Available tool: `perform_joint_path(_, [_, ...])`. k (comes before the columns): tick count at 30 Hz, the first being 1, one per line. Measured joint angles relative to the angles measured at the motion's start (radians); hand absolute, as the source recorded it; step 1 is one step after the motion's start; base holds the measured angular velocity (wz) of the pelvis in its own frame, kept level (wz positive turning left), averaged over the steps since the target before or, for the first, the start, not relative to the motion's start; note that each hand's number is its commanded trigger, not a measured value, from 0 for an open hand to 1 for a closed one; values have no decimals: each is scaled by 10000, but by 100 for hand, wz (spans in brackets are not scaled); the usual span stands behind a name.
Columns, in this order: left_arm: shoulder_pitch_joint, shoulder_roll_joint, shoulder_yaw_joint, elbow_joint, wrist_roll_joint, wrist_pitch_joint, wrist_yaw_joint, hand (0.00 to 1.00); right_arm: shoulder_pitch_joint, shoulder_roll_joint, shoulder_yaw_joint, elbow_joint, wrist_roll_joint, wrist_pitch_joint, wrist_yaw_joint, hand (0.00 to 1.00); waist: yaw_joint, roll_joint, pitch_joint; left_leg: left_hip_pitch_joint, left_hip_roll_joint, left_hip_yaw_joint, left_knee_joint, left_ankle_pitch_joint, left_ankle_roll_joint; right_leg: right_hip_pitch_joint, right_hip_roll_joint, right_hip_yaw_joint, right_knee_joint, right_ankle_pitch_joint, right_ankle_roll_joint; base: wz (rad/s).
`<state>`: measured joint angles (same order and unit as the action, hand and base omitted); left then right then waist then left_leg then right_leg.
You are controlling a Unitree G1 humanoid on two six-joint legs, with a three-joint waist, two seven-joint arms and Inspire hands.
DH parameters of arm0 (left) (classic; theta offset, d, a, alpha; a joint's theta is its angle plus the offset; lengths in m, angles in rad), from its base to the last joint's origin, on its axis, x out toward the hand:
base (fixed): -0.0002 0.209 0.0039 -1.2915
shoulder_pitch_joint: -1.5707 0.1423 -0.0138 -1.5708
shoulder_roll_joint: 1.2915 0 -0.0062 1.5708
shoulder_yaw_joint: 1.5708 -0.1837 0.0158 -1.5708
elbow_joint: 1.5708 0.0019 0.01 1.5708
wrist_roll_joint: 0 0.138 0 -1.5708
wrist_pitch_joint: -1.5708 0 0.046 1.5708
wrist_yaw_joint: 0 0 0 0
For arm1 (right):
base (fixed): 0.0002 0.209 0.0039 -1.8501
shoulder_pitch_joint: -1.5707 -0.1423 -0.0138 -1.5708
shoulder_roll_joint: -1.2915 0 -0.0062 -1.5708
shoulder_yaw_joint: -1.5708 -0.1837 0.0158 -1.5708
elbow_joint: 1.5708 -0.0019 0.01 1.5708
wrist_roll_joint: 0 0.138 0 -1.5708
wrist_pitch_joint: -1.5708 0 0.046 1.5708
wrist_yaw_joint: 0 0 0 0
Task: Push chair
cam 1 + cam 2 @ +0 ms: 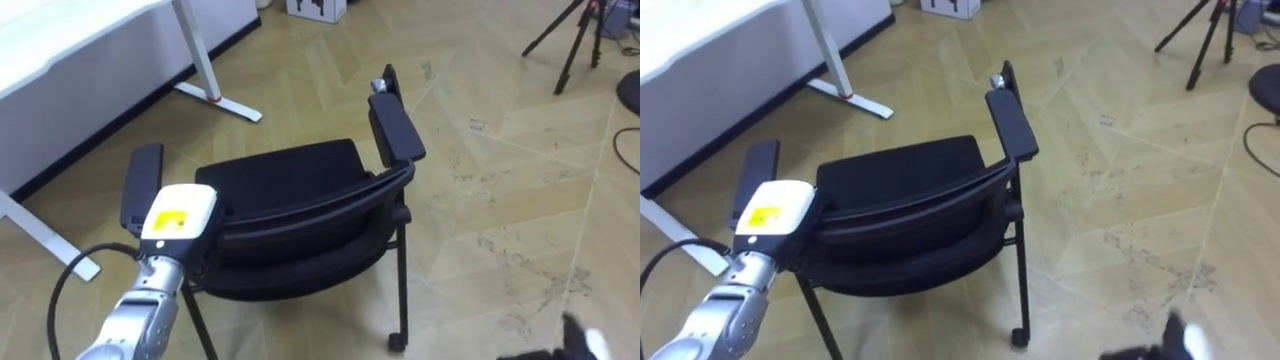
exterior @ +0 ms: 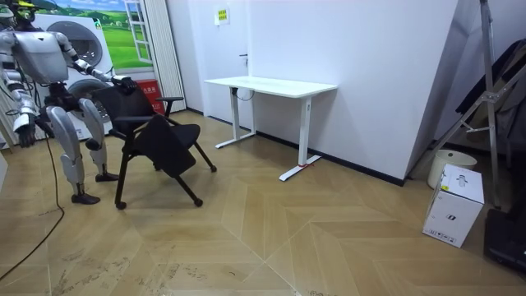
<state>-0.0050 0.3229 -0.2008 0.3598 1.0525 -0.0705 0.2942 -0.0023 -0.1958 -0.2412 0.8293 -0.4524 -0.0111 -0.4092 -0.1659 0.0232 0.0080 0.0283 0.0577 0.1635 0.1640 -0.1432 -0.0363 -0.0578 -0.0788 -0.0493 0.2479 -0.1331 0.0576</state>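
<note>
The left hand (image 1: 178, 218), with its white back and yellow sticker turned up, sits at the near left end of the backrest of the black chair (image 1: 285, 175), which has a padded seat, a slim metal frame and castors. Its fingers are hidden behind the backrest edge, so I cannot tell whether they grip. The right hand (image 2: 23, 131) hangs at the robot's side, well away from the chair, too small to read.

Ahead and left of the left hand stands the white desk (image 1: 70, 45) on white metal legs. One flat foot (image 1: 218, 97) reaches out over the pale herringbone wood floor (image 1: 500, 200), between the chair and the wall. Far ahead and to the right of the hand is a black tripod (image 1: 572, 40). The room view shows a white cardboard box (image 2: 454, 205) on the floor to the right of the desk.

The chair stands directly in front of the robot, backrest nearest to it and seat facing away. The backrest's long line runs from the left hand forward and rightward to the far armrest (image 1: 397, 128). The near armrest (image 1: 142, 185) lies just left of the hand.
</note>
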Motion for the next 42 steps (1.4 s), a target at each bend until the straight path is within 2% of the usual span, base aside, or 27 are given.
perform_joint_path(3, [7,83,-118,-291,5,60,-28,100,26,-51,554,-1223,-690,-24,-732,0,109,-118,54,-13,-1,-4,-22,-1,0,-6,0,0,-40,1,0,0])
perform_joint_path(7, [11,64,-392,-556,103,226,-156,100,86,-47,1261,-2721,-1546,-13,-1054,0,376,-160,-1,14,-3,3,-115,0,0,42,16,1,-75,35,-25,0])
perform_joint_path(15, [16,85,-528,-876,109,411,-456,100,68,-70,1927,-4707,-3142,45,-1048,0,594,-179,-29,0,-3,22,-126,-2,0,18,16,9,-101,29,-18,0])
perform_joint_path(21, [-28,184,-593,-1022,104,564,-712,100,60,-383,2806,-5571,-3392,41,-1008,0,624,-222,-73,23,-2,24,-122,-2,1,39,26,51,-82,31,-21,0])
perform_joint_path(26, [-132,258,-774,-1101,94,650,-718,100,60,-504,3418,-6001,-3494,20,-838,0,750,-297,-62,14,-2,27,-126,-2,1,5,26,55,-66,33,-23,0])
perform_joint_path(28, [-235,246,-817,-1098,94,647,-787,100,55,-565,3434,-6231,-3828,18,-678,0,847,-297,-61,-1,-2,27,-127,-2,1,-59,26,56,-40,32,-22,0])
perform_joint_path(34, [-419,274,-978,-1022,88,630,-797,100,0,-1170,3754,-6537,-4167,-128,-364,0,1060,-352,-27,-22,-2,68,-134,-2,1,-82,25,91,-10,32,-23,-1])
perform_joint_path(42, [-650,302,-1160,-959,90,488,-781,100,-5,-1386,3982,-6931,-4307,-171,518,0,1325,-348,-26,-97,-2,67,-154,-2,0,-147,32,92,-42,33,-24,0])
